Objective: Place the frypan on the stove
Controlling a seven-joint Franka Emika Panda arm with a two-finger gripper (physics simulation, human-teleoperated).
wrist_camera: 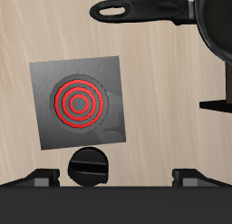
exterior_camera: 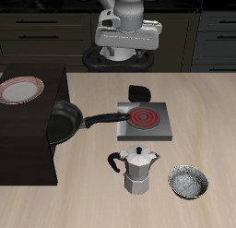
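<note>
The frypan [exterior_camera: 62,121] is round and black and sticks out of the open side of a dark shelf, its long handle pointing toward the stove [exterior_camera: 146,120]. The stove is a flat grey square with a red spiral coil and a black knob block [exterior_camera: 138,91] on its far edge. My gripper [exterior_camera: 125,47] hangs high above the table's back, behind the stove, open and empty. In the wrist view the stove [wrist_camera: 80,102], its knob [wrist_camera: 89,164] and part of the frypan [wrist_camera: 214,24] show, with my gripper [wrist_camera: 116,180] apart from all of them.
A silver moka pot [exterior_camera: 138,169] stands in front of the stove, nearer the table's front edge. A small speckled grey bowl [exterior_camera: 188,183] sits beside it. A white red-rimmed plate [exterior_camera: 22,90] lies on the dark shelf [exterior_camera: 28,139] behind the frypan.
</note>
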